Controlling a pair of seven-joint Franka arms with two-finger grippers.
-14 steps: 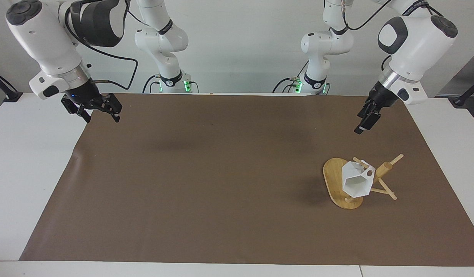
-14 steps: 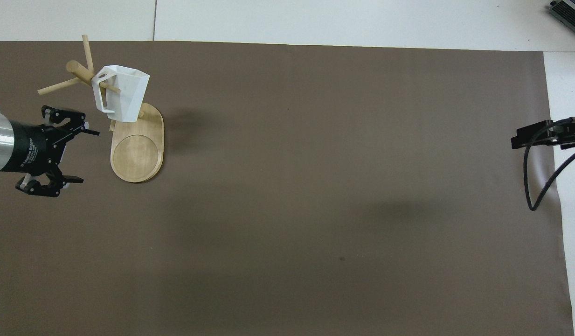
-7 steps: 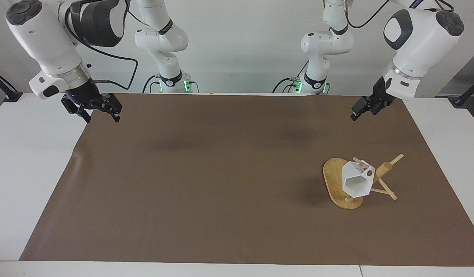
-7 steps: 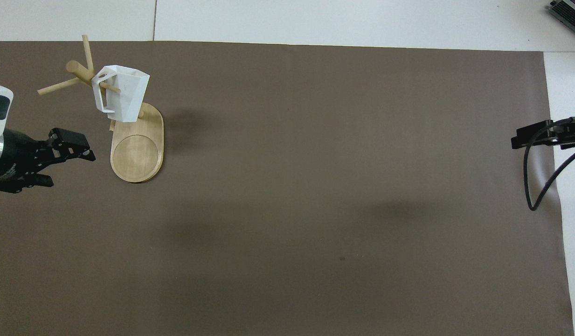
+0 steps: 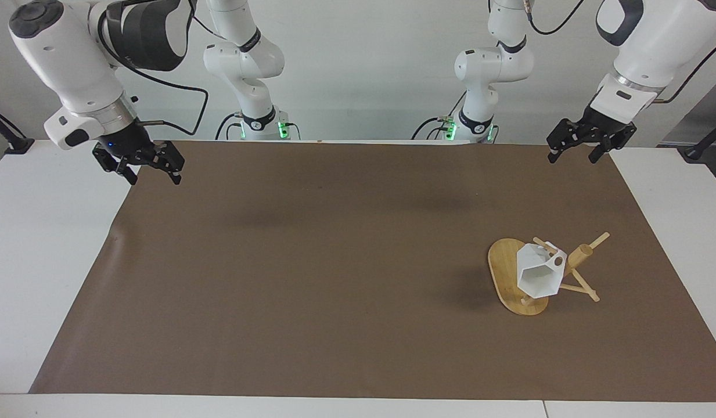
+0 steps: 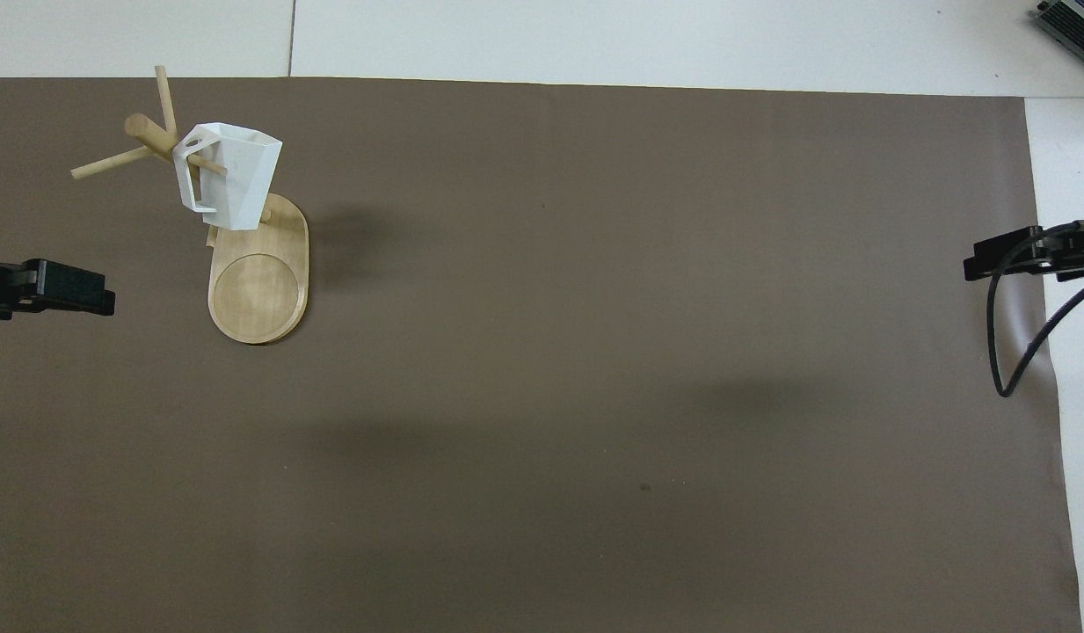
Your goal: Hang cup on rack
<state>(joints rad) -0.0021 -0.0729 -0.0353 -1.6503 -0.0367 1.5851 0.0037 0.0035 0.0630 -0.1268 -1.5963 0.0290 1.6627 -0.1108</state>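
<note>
Both grippers are empty and spread: left gripper [image 5: 588,146] raised well apart from the cup [image 5: 538,273] hanging on the rack [image 5: 511,281]; right gripper [image 5: 143,165] waits.

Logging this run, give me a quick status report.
Left gripper open, empty, over mat's edge. Right gripper open, waiting over its end. Cup hanging on rack peg. Nothing in the way.

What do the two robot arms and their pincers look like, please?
Both arms are glossy white with rounded segments, dark grey caps at the joints and a silver ring at the wrist. Each ends in a black two-finger pincer: the left pincer, the right pincer. Black cables loop along the upper arms. Green lights glow at both bases, and a small blue light shows near the right wrist.
</note>
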